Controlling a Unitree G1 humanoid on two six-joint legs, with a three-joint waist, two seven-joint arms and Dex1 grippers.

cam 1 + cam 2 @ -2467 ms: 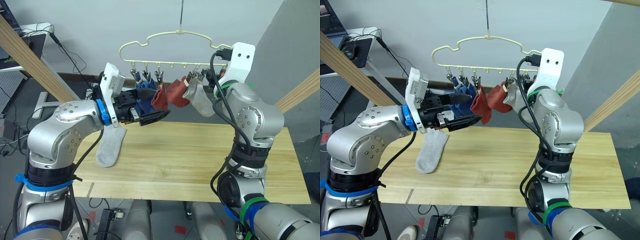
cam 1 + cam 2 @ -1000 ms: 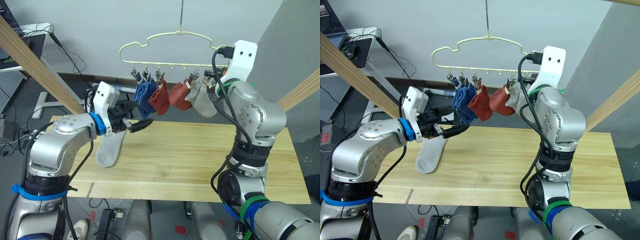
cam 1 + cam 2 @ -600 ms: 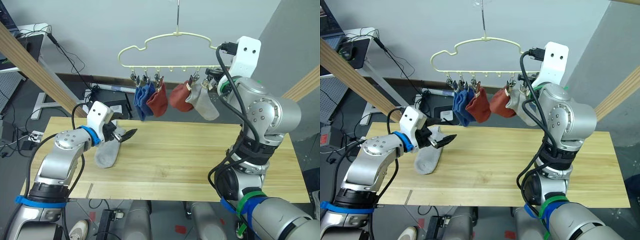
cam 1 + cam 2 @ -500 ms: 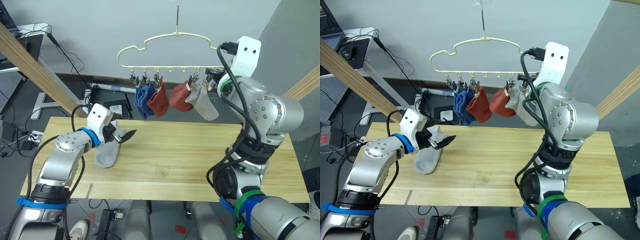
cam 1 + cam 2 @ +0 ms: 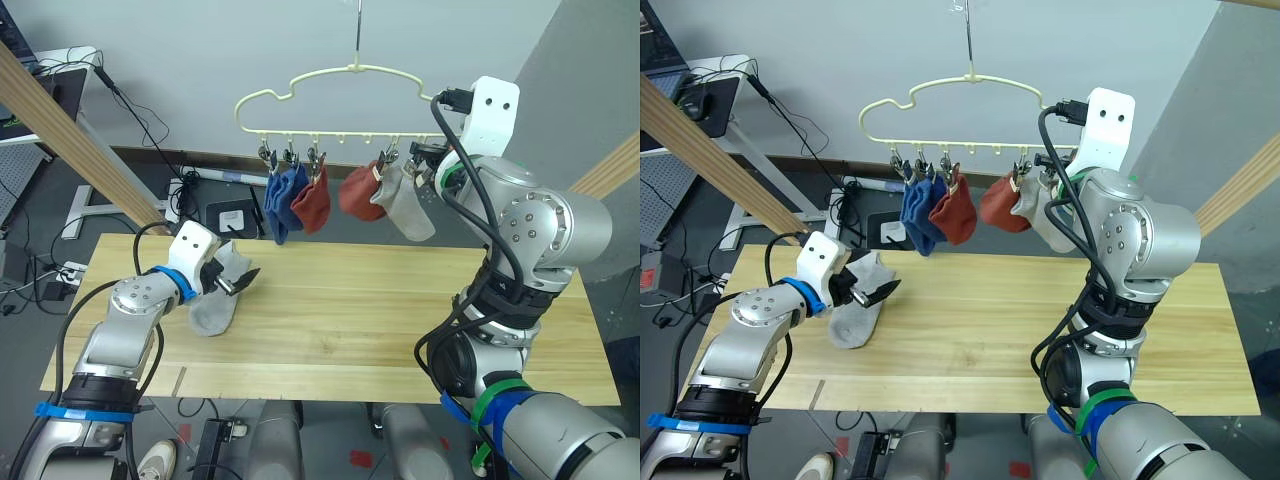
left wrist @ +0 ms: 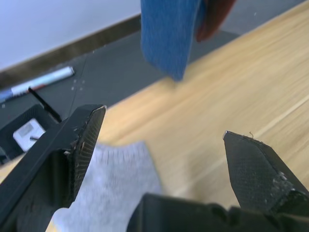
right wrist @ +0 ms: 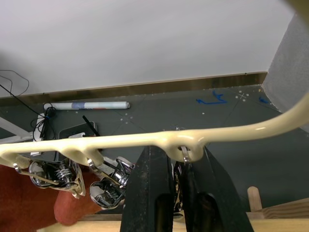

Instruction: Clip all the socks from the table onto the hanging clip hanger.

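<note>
Left jaws [image 5: 243, 279]: spread wide, empty, low over the counter [image 5: 380, 300], directly above the upper end of the loose grey sock [image 5: 217, 296]
Loose grey sock: lies flat on the counter just under and behind the left jaws, toe end towards the robot
Right jaws [image 7: 176, 193]: raised at the right end of the clip hanger [image 5: 330, 82], fingers close together around its last clip; whether they pinch it I cannot tell
Clip hanger: hangs above the far edge of the counter, its bar crossing just ahead of the right jaws
Blue socks [image 5: 283, 200]: two, clipped at the end of the row far from the right jaws
Rust red socks [image 5: 312, 200]: two, clipped mid-row, one beside the blue pair, the other [image 5: 357, 193] nearer the right jaws
Hung grey sock [image 5: 405, 205]: clipped closest to the right jaws
</note>
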